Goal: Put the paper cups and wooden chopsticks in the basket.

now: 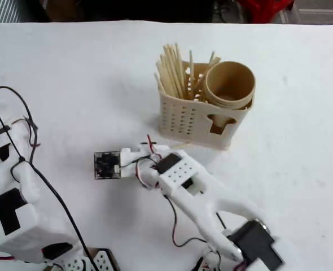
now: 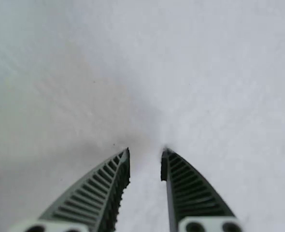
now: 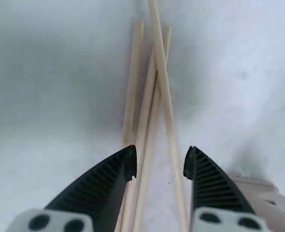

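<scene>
The right hand (image 3: pixel 160 158), spread apart, is straddling loose wooden chopsticks (image 3: pixel 157 82) lying on the bench (image 3: pixel 46 96) beside the basket (image 1: pixel 183 121). The left hand (image 2: pixel 145 157) is hanging over the bench, likewise spread apart.

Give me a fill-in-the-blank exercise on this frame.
1. The paper cups stand ____ the basket.
2. The right gripper is ____ over loose wooden chopsticks lying on the table.
3. The left gripper holds ____.
Answers: inside; open; nothing.
</scene>
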### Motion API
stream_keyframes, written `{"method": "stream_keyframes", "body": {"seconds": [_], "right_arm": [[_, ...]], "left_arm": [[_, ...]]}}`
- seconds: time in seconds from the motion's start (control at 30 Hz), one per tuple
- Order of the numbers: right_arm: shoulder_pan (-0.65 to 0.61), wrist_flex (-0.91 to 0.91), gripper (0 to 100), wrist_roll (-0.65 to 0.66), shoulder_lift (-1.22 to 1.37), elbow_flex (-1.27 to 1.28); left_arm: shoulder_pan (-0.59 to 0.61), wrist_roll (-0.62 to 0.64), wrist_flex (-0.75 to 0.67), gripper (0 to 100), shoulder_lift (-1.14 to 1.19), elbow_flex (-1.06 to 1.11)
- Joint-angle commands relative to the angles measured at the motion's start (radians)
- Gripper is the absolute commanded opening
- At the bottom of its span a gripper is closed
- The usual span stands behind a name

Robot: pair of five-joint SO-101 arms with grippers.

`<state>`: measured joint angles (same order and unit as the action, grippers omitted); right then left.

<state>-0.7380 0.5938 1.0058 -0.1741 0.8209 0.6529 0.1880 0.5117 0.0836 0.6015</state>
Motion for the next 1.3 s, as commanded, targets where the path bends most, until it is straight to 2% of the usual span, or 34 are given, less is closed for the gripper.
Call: {"method": "stream_keyframes", "body": {"seconds": [0.0,0.37,0.6,0.67,0.93,1.07,1.27], "right_arm": [[-0.002,-0.091,17.3,0.02,0.096,-0.066],[0.047,-0.088,16.8,0.009,0.298,-0.198],[0.047,0.042,1.6,-0.117,0.297,-0.253],[0.047,0.102,1.7,-0.124,0.297,-0.275],[0.054,0.332,1.7,-0.29,0.297,-0.414],[0.085,0.363,1.7,-0.364,0.297,-0.462],[0.117,0.366,1.7,-0.387,0.237,-0.456]], "left_arm": [[-0.015,-0.008,0.005,12,-0.008,-0.043],[-0.016,-0.006,0.005,12,-0.008,-0.046],[-0.016,-0.006,0.005,12,-0.008,-0.046],[-0.016,-0.006,0.005,12,-0.008,-0.046],[-0.016,-0.006,0.005,12,-0.008,-0.046],[-0.016,-0.006,0.005,12,-0.01,-0.046],[-0.016,-0.006,0.005,12,-0.012,-0.044]]}}
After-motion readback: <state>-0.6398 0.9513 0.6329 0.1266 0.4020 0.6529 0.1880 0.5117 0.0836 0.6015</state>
